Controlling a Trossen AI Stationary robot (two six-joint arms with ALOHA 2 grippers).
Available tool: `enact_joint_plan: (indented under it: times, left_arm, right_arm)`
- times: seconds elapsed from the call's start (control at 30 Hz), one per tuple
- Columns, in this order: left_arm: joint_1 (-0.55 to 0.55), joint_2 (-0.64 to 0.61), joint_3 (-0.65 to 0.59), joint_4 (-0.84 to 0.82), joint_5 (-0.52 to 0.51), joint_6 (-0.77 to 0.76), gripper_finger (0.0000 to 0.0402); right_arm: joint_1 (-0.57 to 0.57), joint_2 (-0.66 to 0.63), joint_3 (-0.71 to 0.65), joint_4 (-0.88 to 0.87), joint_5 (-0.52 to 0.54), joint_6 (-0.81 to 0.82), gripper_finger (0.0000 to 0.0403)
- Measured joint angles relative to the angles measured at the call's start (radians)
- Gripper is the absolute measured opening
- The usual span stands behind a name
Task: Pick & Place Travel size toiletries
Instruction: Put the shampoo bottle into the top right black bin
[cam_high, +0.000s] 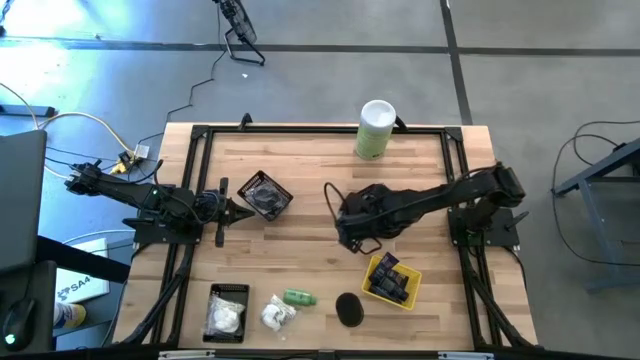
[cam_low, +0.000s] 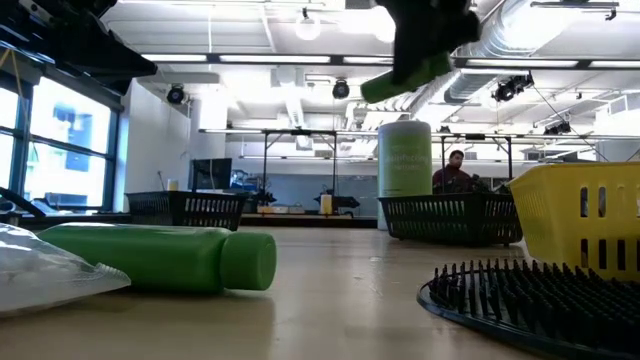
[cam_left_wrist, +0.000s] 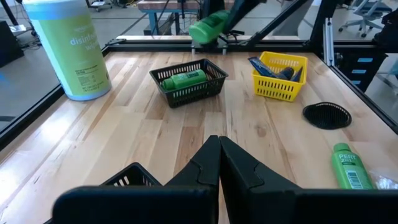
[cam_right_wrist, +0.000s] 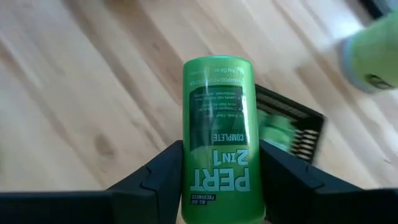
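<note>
My right gripper hangs over the table's middle, shut on a bright green bottle. It is lifted above a black basket that holds another green bottle. My left gripper is shut and waits at the left, beside a second black basket. A third green bottle lies on its side near the front edge. Next to it are a black round disc and white packets. Navy tubes lie in a yellow basket. My right gripper pinches the green bottle's body between its two fingers, one on each side. The bottle lies across the fingers and sticks out past their tips. It is lifted clear of the table and shows tilted in the low view.
A tall white-and-green canister stands at the far edge. A black tray with a white packet sits at the near left. A black frame rail runs round the tabletop. A person is in the room beyond.
</note>
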Motion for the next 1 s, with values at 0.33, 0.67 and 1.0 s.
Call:
enact_joint_plan:
  times: [0.33, 0.67, 1.0]
  left_arm:
    - [0.0, 0.0, 0.0, 0.0, 0.0, 0.0, 0.0]
    - [0.0, 0.0, 0.0, -0.007, 0.001, 0.0, 0.0]
    - [0.0, 0.0, 0.0, -0.018, 0.001, 0.0, 0.0]
  right_arm:
    - [-0.001, -0.003, 0.0, -0.055, 0.058, 0.03, 0.0174]
    - [-0.009, 0.003, -0.146, -0.021, 0.108, 0.135, 0.0174]
    - [-0.049, 0.003, -0.363, 0.173, 0.08, 0.235, 0.0174]
